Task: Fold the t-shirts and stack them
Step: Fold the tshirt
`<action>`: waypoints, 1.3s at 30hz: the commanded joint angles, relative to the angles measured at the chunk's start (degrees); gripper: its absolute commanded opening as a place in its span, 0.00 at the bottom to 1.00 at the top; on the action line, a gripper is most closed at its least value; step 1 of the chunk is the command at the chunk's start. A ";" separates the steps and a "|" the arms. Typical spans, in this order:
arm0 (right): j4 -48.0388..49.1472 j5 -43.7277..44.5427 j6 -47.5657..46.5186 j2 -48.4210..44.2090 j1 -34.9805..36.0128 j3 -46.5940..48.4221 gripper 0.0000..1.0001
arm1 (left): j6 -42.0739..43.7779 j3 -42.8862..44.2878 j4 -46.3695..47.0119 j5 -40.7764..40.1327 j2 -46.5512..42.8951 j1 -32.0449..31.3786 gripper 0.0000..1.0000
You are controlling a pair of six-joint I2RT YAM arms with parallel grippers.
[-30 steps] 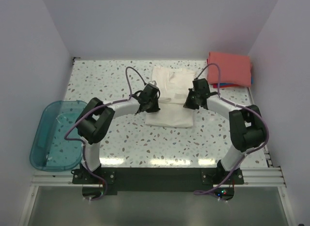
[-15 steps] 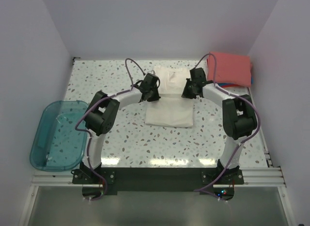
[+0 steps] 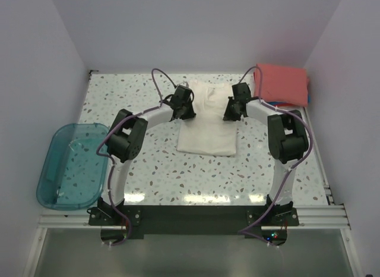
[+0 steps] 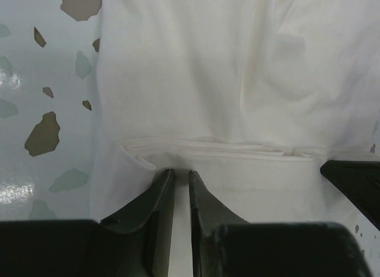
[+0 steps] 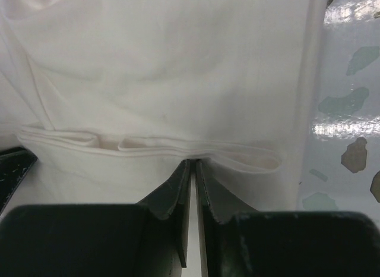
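A cream-white t-shirt (image 3: 206, 134) lies folded in the middle of the table. My left gripper (image 3: 185, 109) is low over its left side and my right gripper (image 3: 231, 110) over its right side. In the left wrist view my left gripper (image 4: 179, 171) stands slightly open, its tips at a layered fold edge (image 4: 237, 149) with only flat cloth in the gap. In the right wrist view my right gripper (image 5: 193, 161) is pinched on the layered fold edge (image 5: 148, 147). A folded coral-red t-shirt (image 3: 282, 84) lies at the back right, with a blue edge (image 3: 308, 100) beneath it.
A translucent teal plastic tub (image 3: 70, 165) hangs over the table's left edge. White walls close in the back and both sides. Terrazzo tabletop (image 3: 136, 170) shows around the cream-white shirt.
Both grippers have moved away from the bases towards the back of the cream-white shirt. The left jaws have parted a little.
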 commanded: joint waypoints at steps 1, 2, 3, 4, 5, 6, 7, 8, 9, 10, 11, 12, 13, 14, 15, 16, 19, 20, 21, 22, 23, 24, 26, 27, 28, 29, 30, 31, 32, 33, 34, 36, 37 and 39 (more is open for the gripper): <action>-0.52 1.63 -1.67 2.14 1.27 1.38 0.12 | -3.21 -3.32 -1.34 -3.67 -0.04 0.07 0.21; -0.35 1.45 -1.76 2.58 1.62 1.29 0.13 | -4.96 -4.73 -1.43 -4.56 -1.44 0.07 0.20; -0.26 1.45 -1.67 3.36 2.06 1.12 0.13 | -5.85 -7.53 -1.52 -6.14 -2.32 0.16 0.20; -0.26 1.54 -1.84 3.63 3.02 1.11 0.13 | -6.72 -8.95 -1.69 -6.94 -3.12 0.16 0.20; -0.35 1.62 -1.93 3.98 3.55 1.03 0.13 | -8.04 -10.53 -1.52 -7.55 -5.04 0.16 0.20; -0.35 1.63 -1.76 4.07 4.00 0.76 0.14 | -8.66 -13.94 -1.34 -8.60 -6.19 0.16 0.20; 0.18 1.54 -1.67 3.90 5.13 0.33 0.14 | -9.28 -15.80 -0.21 -8.96 -8.46 0.24 0.20; 0.44 1.45 -1.49 3.64 5.84 -0.63 0.13 | -10.07 -17.56 0.50 -9.31 -9.62 0.24 0.20; 0.71 1.36 -1.41 3.46 6.28 -1.08 0.13 | -10.60 -20.79 0.94 -9.49 -10.85 0.42 0.20; 1.23 0.84 -1.14 2.59 7.42 -1.69 0.13 | -10.86 -22.39 1.73 -9.75 -11.99 0.51 0.20; 1.58 0.40 -0.62 2.15 7.86 -3.09 0.14 | -11.30 -23.89 2.08 -10.02 -14.26 0.68 0.20; 2.02 -0.13 -0.35 1.53 8.21 -3.89 0.14 | -11.39 -26.60 2.26 -10.11 -15.33 0.77 0.20; 2.72 -1.00 -0.09 1.00 8.83 -4.59 0.14 | -11.30 -27.76 2.96 -10.19 -16.30 0.95 0.21; 3.08 -1.36 0.61 -0.22 9.09 -6.25 0.14 | -11.13 -28.81 3.05 -10.28 -18.05 1.12 0.21; 3.69 -1.80 0.88 -0.93 9.10 -7.14 0.14 | -10.95 -30.39 3.14 -10.46 -18.67 1.73 0.21; 4.57 -2.24 1.23 -1.46 9.10 -7.84 0.14 | -10.69 -31.01 3.58 -10.29 -19.29 2.17 0.21; 2.57 -1.89 0.80 -1.64 8.49 -6.80 0.16 | -9.29 -31.46 4.02 -8.97 -19.74 3.76 0.21; 2.03 -2.76 0.44 -1.55 7.96 -5.40 0.16 | -8.06 -31.29 4.46 -8.18 -19.65 4.19 0.21; 1.94 -3.81 0.62 -1.29 7.17 -5.04 0.17 | -7.44 -30.76 4.63 -7.22 -19.47 4.72 0.21; 2.55 -4.95 0.88 -1.46 5.42 -4.95 0.18 | -6.91 -30.32 4.64 -6.86 -19.21 4.99 0.21; 3.08 -7.05 1.40 -1.55 4.36 -4.95 0.19 | -5.60 -29.80 4.64 -6.33 -19.21 5.25 0.22; 3.17 -7.86 1.49 -1.81 3.39 -4.78 0.20 | -5.07 -28.83 4.72 -5.72 -19.21 5.78 0.24; 3.61 -10.05 1.50 -2.16 0.67 -4.16 0.21 | -3.41 -27.86 4.81 -4.58 -19.64 6.39 0.31; 3.87 -12.15 1.58 -2.69 -0.04 -3.90 0.22 | -2.78 -27.42 5.51 -2.83 -20.17 6.92 0.33; 3.79 -12.70 1.58 -3.21 -1.00 -3.63 0.23 | -2.43 -27.16 6.91 -2.29 -21.48 7.10 0.41; 3.44 -12.96 1.24 -3.83 -1.10 -3.11 0.24 | -1.82 -26.72 7.62 -1.68 -22.28 7.36 0.46; 2.56 -12.53 0.88 -5.40 -1.19 -2.84 0.26 | -1.29 -26.37 9.10 -0.45 -23.15 7.62 0.54; 2.12 -12.00 0.71 -6.37 -1.19 -2.67 0.26 | -0.85 -25.75 8.77 -0.44 -24.73 7.63 0.58; 1.68 -11.56 0.70 -7.25 -1.19 -3.01 0.26 | -0.41 -25.05 7.90 -0.70 -25.35 7.63 0.61; 1.07 -11.12 0.70 -8.48 -1.10 -3.71 0.27 | -0.32 -24.26 5.89 -1.23 -25.97 7.63 0.64; 0.19 -10.16 0.79 -11.02 -1.19 -4.50 0.30 | -0.40 -24.25 4.82 -1.49 -27.37 7.63 0.65; 0.70 -10.15 1.14 -14.63 -0.92 -9.50 0.33 | -2.07 -26.61 1.93 -2.45 -29.04 7.63 0.66; 1.14 -10.33 1.41 -18.91 -0.75 -11.78 0.33 | -2.77 -28.28 1.74 -2.37 -31.57 7.63 0.66; 2.72 -11.12 2.28 -23.32 0.74 -19.16 0.33 | -5.23 -35.65 3.39 -0.89 -34.84 7.45 0.64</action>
